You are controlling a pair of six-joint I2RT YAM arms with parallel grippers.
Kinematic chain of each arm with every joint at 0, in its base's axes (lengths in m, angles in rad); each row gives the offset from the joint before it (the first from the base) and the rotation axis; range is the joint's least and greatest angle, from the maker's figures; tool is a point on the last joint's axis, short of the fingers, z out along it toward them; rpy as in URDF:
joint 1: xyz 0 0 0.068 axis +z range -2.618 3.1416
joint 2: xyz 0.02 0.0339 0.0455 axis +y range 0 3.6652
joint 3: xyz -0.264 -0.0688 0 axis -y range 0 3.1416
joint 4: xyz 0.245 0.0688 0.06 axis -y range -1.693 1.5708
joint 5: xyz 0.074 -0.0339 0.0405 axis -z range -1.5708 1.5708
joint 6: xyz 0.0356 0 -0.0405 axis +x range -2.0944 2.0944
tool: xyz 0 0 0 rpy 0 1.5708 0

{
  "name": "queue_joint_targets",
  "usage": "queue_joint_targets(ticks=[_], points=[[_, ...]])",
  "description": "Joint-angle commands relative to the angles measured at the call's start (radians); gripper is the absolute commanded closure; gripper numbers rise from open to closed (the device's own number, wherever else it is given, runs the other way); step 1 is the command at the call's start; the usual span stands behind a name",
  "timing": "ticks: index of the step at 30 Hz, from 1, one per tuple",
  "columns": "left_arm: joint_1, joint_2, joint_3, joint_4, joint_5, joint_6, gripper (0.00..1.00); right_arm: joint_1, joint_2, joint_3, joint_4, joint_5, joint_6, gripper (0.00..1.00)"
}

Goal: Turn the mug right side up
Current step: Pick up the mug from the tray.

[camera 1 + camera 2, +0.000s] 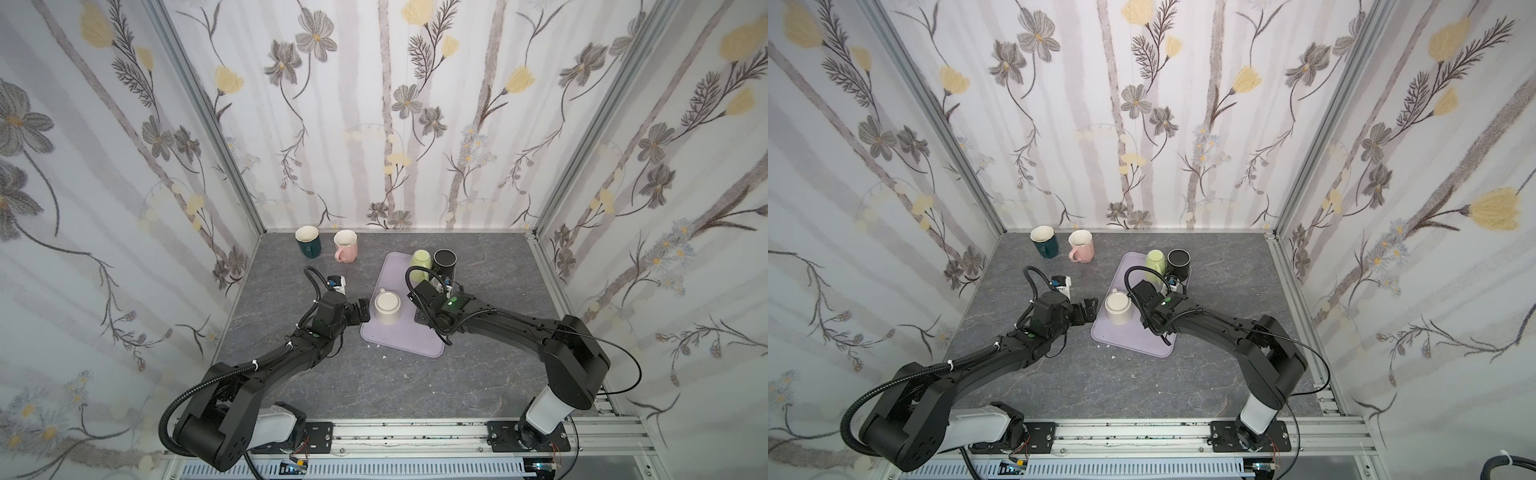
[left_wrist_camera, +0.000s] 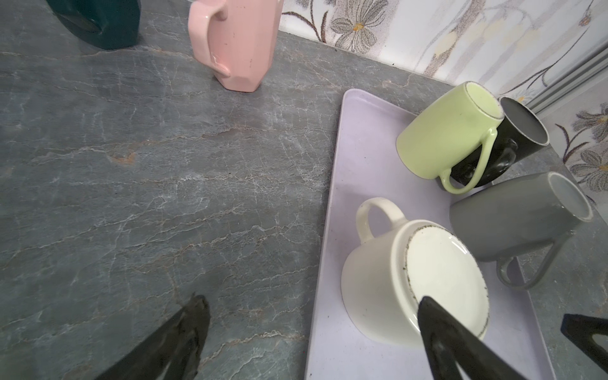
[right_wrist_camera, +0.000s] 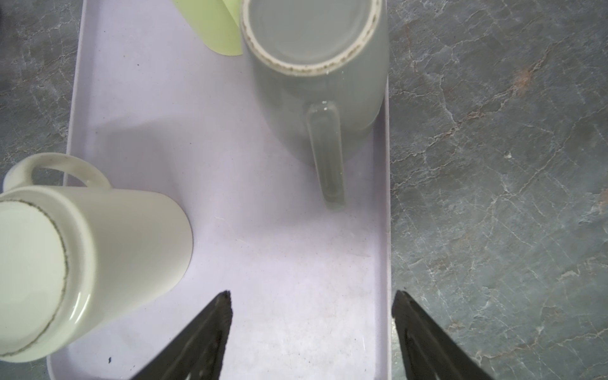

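We grip nothing yet: our left hand stands wide beside the white mug, bottom-up on the tray, our right hand open and empty before the grey mug.

**Legible markings: none found**

No text, label, brand, number or sign can be read in any view. The white mug on the tray shows a plain upturned base, and the tray's surface is unprinted.
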State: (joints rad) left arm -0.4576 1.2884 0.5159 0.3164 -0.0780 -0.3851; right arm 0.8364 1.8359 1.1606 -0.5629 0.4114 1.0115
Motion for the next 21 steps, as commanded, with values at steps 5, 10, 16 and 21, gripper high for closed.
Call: queue_joint_targets(ticks=[5, 10, 16, 21], points=[[0.0, -0.008, 0.001, 0.015, -0.011, -0.011, 0.0, -0.057, 0.016, -0.012, 0.047, -0.017, -0.011, 0.31], [0.0, -0.01, 0.001, 0.013, -0.012, -0.009, 0.0, -0.086, 0.036, 0.002, 0.06, -0.029, -0.042, 0.37], [0.0, -0.014, 0.0, 0.01, -0.017, -0.006, 0.0, -0.117, 0.058, 0.032, 0.061, -0.025, -0.073, 0.46], [0.0, -0.015, -0.001, 0.01, -0.017, -0.006, 0.0, -0.137, 0.078, 0.05, 0.065, -0.027, -0.091, 0.5]])
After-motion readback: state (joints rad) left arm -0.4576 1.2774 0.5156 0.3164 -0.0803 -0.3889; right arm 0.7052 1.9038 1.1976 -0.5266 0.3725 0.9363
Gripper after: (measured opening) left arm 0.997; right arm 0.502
